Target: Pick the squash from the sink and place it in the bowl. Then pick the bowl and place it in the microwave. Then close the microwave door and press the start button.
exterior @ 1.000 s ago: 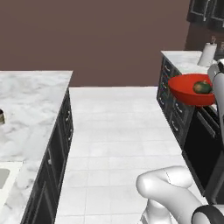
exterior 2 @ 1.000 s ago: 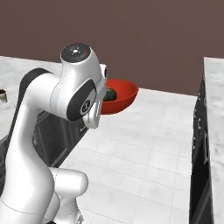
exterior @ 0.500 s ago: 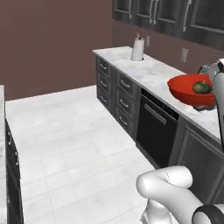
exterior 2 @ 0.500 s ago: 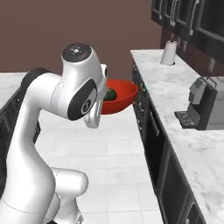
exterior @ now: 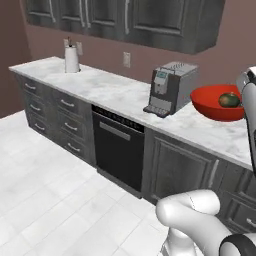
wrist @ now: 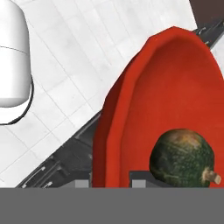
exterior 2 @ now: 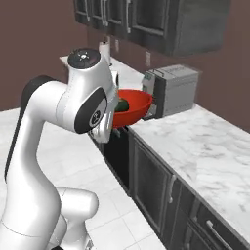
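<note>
1. One pincer (wrist: 111,183), nearest to us in the hand view: its two small tips stand either side of the bowl's rim, so we record it as clamped on the bowl, jaws partly apart because the rim lies between them.
2. One bowl (wrist: 175,100), bright red, wide and shallow, gripped by its rim and carried in the air. We judge the rim grip was chosen because the bowl is too wide to span otherwise. It is held roughly level, which keeps its contents from rolling out.
3. One squash (wrist: 183,158), dark green with a short stem, lying inside the bowl against its lower wall. We judge the first stage of the task done and the carry to the microwave in hand.
4. One tabletop (exterior 2: 195,141) of white marble over dark cabinets; the bowl (exterior 2: 131,105) hangs near its front edge, not resting on it, as far as we can tell.
5. One coffee machine (exterior: 170,87), grey, standing on the tabletop just beyond the bowl (exterior: 217,102) and close enough to be a hazard in passing.
6. One black dishwasher front (exterior: 119,150) under the tabletop, and one paper towel roll (exterior: 72,59) at the far end.
7. Differences between views: the hand view alone gives the tips at the rim and the squash's stem; the left base view alone gives the full run of tabletop and the dishwasher; the right base view shows the arm's bulk in front of the bowl.
</note>
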Robot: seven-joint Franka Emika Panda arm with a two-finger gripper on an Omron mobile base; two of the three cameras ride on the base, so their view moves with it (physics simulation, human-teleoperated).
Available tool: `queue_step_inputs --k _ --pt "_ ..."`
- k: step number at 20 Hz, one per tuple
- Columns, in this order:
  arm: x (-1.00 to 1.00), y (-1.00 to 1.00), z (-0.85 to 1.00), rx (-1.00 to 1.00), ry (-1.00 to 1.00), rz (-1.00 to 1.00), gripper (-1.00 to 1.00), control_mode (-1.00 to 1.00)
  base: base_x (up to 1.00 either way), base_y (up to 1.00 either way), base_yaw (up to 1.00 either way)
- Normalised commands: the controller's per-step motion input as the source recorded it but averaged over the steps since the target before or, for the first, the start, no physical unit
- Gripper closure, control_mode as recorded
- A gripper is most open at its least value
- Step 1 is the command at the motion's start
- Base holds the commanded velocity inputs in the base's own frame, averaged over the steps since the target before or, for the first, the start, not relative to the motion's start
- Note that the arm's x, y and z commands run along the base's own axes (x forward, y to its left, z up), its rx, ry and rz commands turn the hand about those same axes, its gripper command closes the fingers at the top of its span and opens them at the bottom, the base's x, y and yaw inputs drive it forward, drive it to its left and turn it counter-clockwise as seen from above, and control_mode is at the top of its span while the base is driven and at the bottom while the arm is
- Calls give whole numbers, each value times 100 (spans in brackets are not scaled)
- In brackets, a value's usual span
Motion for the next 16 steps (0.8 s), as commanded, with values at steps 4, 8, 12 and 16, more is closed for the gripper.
queue_step_inputs --k 4,8,12,16 --pt "0 0 0 0 0 0 100 100 0 0 -70" --pt "0 0 0 0 0 0 100 100 0 0 -66" --pt "0 0 0 0 0 0 100 100 5 -1 -64" --pt "0 0 0 0 0 0 100 100 16 -9 -58"
